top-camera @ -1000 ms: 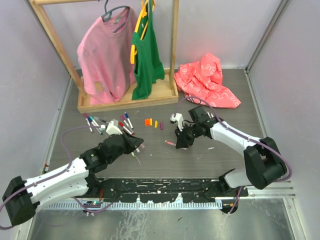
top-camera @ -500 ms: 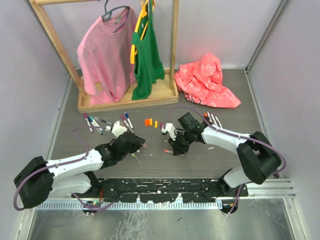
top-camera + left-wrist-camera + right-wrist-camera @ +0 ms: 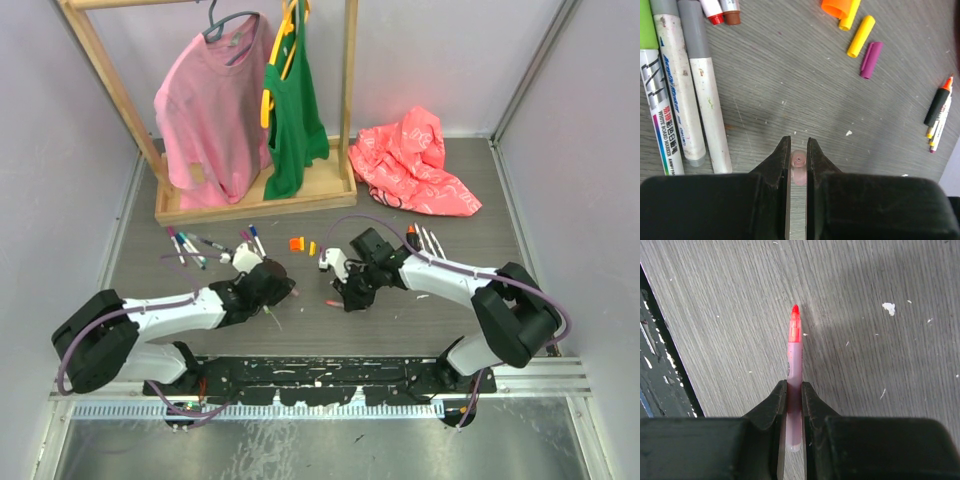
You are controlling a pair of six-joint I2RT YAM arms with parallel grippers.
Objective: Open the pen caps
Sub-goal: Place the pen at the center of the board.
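Note:
A small pink pen cap [image 3: 799, 162] is clamped end-on between the jaws of my left gripper [image 3: 798, 142], just above the table. My right gripper [image 3: 794, 385] is shut on the barrel of a pink pen [image 3: 794, 345] whose bare red tip points away, low over the wood. In the top view the left gripper [image 3: 285, 290] and the right gripper [image 3: 338, 298] face each other a short way apart. Loose orange [image 3: 834, 7], yellow [image 3: 861, 36] and purple [image 3: 871, 60] caps lie beyond the left gripper. Capped white pens [image 3: 700, 90] lie to its left.
More pens lie at the left [image 3: 190, 245] and at the right [image 3: 425, 238], among them a black highlighter [image 3: 938, 102]. A wooden clothes rack [image 3: 255, 200] with a pink shirt and a green top stands at the back. A red cloth [image 3: 415, 160] lies at the back right.
The right gripper has moved left and nearer with the pen. The left arm has stretched further right along the table. Both grippers have stayed shut.

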